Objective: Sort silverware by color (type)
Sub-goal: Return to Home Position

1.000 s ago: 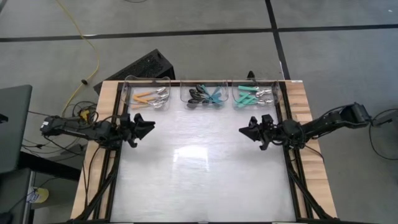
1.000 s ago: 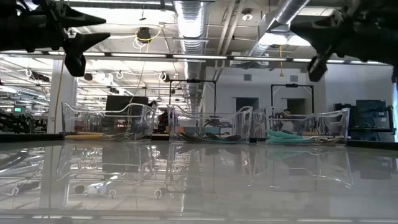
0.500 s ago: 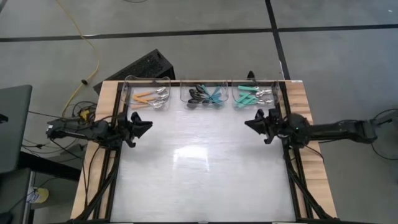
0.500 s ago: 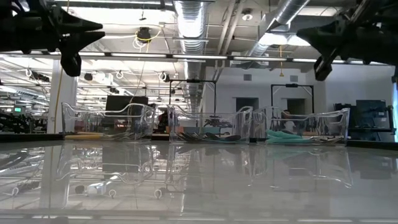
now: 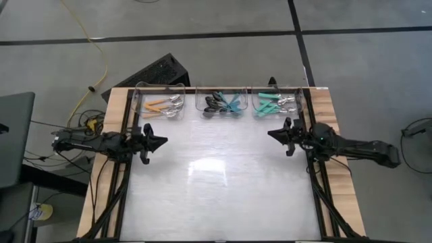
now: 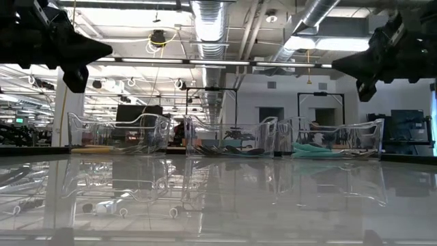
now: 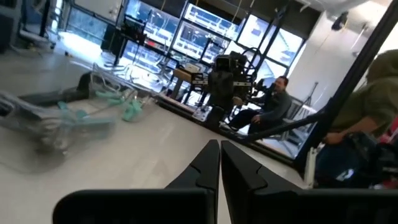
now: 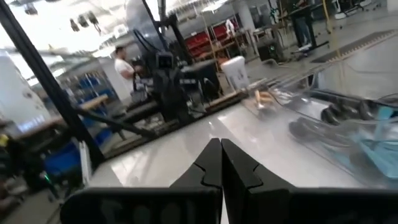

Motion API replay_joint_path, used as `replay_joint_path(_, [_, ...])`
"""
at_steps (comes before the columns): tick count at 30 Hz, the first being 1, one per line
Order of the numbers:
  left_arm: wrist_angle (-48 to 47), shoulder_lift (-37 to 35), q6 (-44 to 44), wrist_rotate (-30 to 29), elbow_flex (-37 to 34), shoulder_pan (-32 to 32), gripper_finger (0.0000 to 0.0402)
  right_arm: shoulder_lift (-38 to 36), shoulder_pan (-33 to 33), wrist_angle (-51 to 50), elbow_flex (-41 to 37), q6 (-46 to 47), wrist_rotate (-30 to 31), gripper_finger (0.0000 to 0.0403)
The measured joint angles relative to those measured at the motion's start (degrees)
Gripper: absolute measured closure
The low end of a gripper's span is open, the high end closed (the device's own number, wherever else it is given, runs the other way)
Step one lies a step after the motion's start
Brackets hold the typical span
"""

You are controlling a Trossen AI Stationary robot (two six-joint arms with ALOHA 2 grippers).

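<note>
On the pale surface [image 5: 216, 196] I see no loose spoon. At 9 o'clock the left end effector [image 5: 160, 140] hangs with fingers pressed together on nothing; at 3 o'clock the right end effector [image 5: 273, 135] is likewise closed and empty. Farther off, along the 12 o'clock edge, clear bins [image 5: 160, 85] hold the silverware: orange-handled spoons [image 5: 162, 104] at 11, black-bowled spoons [image 5: 217, 103] at 12, teal-handled spoons [image 5: 270, 104] at 1. Sorting looks finished. The step in hand seems to be the retreat home — each arm need only fold back, clear of the bins.
</note>
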Motion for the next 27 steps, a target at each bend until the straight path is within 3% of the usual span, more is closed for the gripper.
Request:
replay_joint_path(5, [0.0,0.0,5.6,-0.6,0.0,0.4,0.0401,-3.5,-0.6,-6.9,0.0,-1.5,0.0,0.0382])
replay_joint_path(11, [-0.1,0.0,12.2,1.2,0.0,4.2,0.0401,-4.3,-0.9,-8.5,0.0,-12.0,0.6,0.0378])
replay_joint_path(16, [-1.7,0.2,15.1,11.1,0.0,11.0,0.0401,-4.3,-1.0,-8.5,1.0,-18.2,2.1,0.0374])
replay_joint_path(21, [-3.0,0.3,15.3,19.8,0.0,18.1,0.0401,-4.2,-0.9,-8.8,1.0,-18.6,2.1,0.0375])
replay_joint_path(27, [-3.0,0.6,20.8,19.5,-0.1,19.5,0.0401,-4.2,-0.9,-8.8,1.1,-18.7,2.1,0.0372])
